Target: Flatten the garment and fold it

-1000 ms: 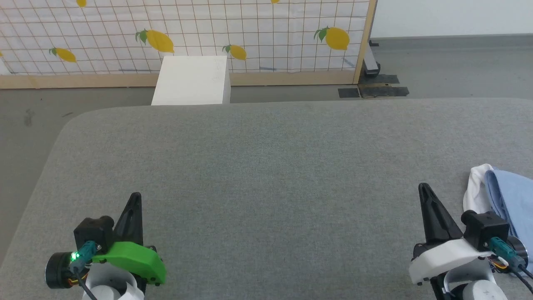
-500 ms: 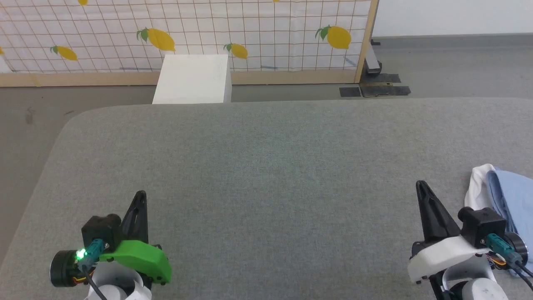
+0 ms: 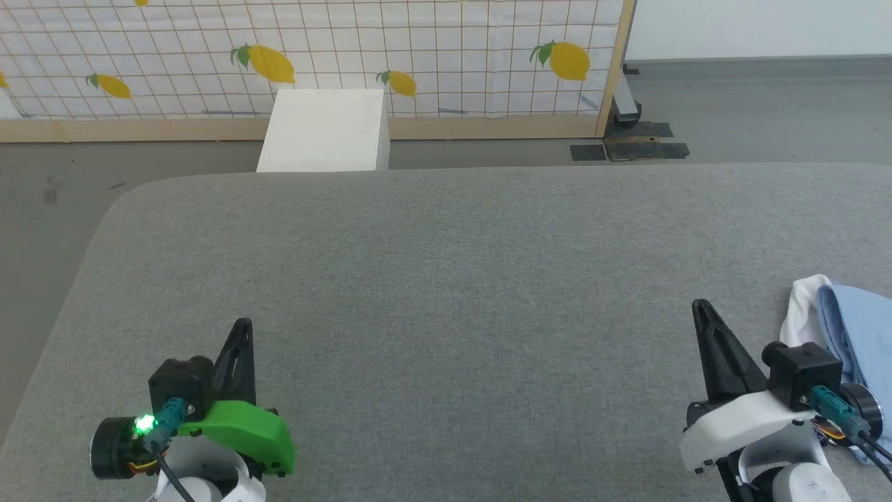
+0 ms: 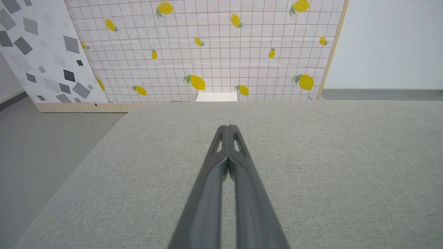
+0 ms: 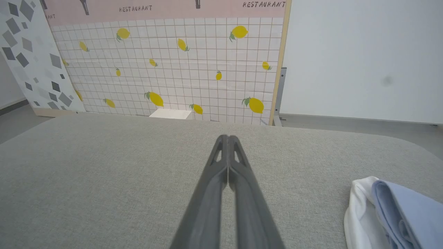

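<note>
The garment [image 3: 854, 328] is a light blue shirt with a white collar, bunched at the right edge of the grey table [image 3: 446, 279] and cut off by the head view. It also lies at the lower right in the right wrist view as the garment [image 5: 398, 214]. My right gripper [image 3: 699, 307] is shut and empty, just left of the shirt, apart from it. In its own view the right gripper [image 5: 228, 137] has its fingertips pressed together. My left gripper [image 3: 243, 324] is shut and empty at the table's lower left, its tips meeting in the wrist view too, left gripper [image 4: 228, 127].
A white box [image 3: 324, 130] stands on the floor beyond the table's far edge. Behind it is a lemon-print partition [image 3: 313, 56] on a wooden frame. The table's left corner [image 3: 118, 202] is rounded, with grey floor [image 3: 42, 195] beside it.
The left gripper has moved a little to the right and the right gripper a little upward in the view. The head camera has shifted slightly. The garment lies as before.
</note>
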`<state>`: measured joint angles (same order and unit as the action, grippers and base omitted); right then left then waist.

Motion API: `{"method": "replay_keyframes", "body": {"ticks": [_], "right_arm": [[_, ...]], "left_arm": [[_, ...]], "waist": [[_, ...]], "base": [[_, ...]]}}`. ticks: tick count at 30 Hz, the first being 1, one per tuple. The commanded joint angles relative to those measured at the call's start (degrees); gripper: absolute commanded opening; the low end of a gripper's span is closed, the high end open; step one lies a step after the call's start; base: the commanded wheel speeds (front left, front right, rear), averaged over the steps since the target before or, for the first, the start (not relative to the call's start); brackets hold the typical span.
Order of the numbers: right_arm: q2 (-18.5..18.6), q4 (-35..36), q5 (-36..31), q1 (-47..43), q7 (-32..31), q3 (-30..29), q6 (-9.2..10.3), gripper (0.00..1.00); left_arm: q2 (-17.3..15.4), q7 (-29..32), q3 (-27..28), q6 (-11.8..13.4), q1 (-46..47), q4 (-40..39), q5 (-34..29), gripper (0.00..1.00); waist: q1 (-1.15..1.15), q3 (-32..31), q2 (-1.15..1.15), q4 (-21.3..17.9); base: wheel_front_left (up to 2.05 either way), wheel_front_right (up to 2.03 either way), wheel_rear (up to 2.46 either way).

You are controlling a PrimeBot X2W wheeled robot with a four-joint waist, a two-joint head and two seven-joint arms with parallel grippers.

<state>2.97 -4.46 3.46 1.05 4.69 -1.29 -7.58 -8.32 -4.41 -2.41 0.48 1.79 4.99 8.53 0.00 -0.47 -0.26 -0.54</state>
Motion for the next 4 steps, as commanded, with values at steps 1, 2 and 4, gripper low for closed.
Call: {"method": "replay_keyframes", "body": {"ticks": [1, 2, 4], "right_arm": [[-0.07, 0.59, -0.80, -0.73, -0.40, 0.20, 0.06, 0.00], [-0.07, 0.71, -0.88, -0.74, -0.52, 0.23, 0.06, 0.00], [-0.07, 0.91, -1.02, -0.76, -0.75, 0.29, 0.06, 0.00]], "left_arm": [[0.66, 0.24, 0.33, -0.33, -0.75, -0.50, -0.86, 0.00], [0.80, 0.37, 0.39, -0.34, -0.78, -0.63, -1.09, 0.00], [1.06, 0.59, 0.51, -0.34, -0.84, -0.88, -1.50, 0.00]], "waist": [[0.00, 0.01, 0.18, 0.02], [0.00, 0.03, 0.19, 0.04], [0.00, 0.05, 0.19, 0.06]], "base": [[0.00, 0.00, 0.00], [0.00, 0.00, 0.00], [0.00, 0.00, 0.00]]}}
